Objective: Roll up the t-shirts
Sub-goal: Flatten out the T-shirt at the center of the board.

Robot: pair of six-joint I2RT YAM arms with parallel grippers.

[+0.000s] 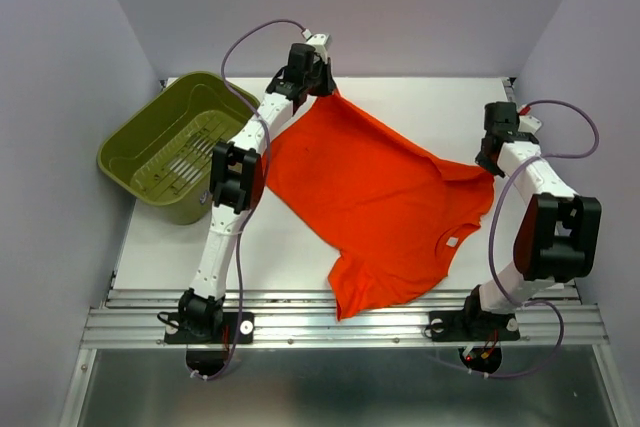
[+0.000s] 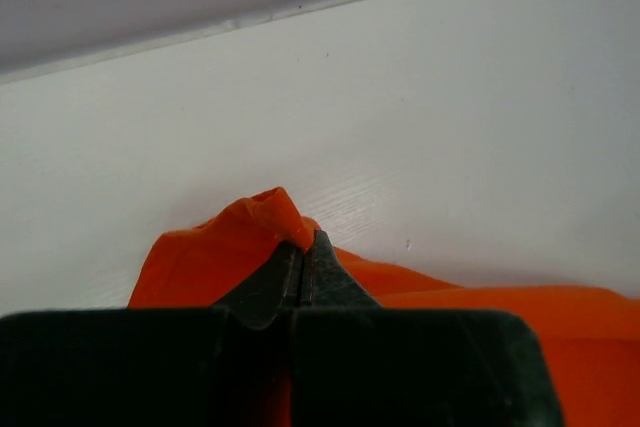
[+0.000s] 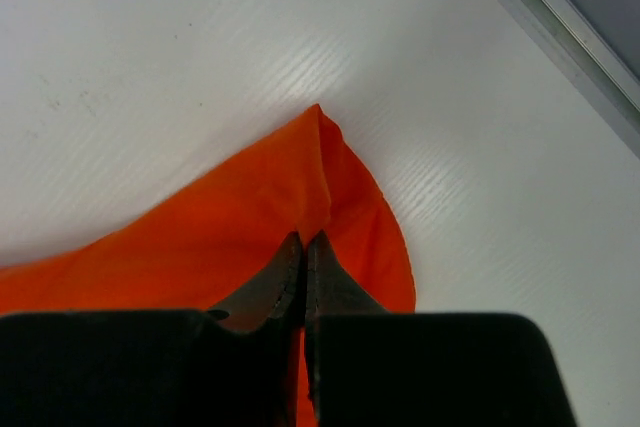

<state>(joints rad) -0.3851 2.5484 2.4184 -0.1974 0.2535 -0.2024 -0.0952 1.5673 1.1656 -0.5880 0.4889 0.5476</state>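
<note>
One orange-red t-shirt [image 1: 375, 197] lies spread diagonally across the white table, its collar toward the near right. My left gripper [image 1: 318, 84] is shut on the shirt's far left corner; in the left wrist view [image 2: 303, 239] a bunch of cloth [image 2: 272, 215] sticks out past the closed jaws. My right gripper [image 1: 489, 162] is shut on the shirt's right corner; in the right wrist view [image 3: 305, 239] the cloth [image 3: 250, 222] runs between the closed jaws and ends in a point just beyond them.
An olive-green slotted basket [image 1: 175, 147] stands tilted at the table's left edge, beside the left arm. Grey walls close the back and both sides. A metal rail [image 1: 340, 322] runs along the near edge.
</note>
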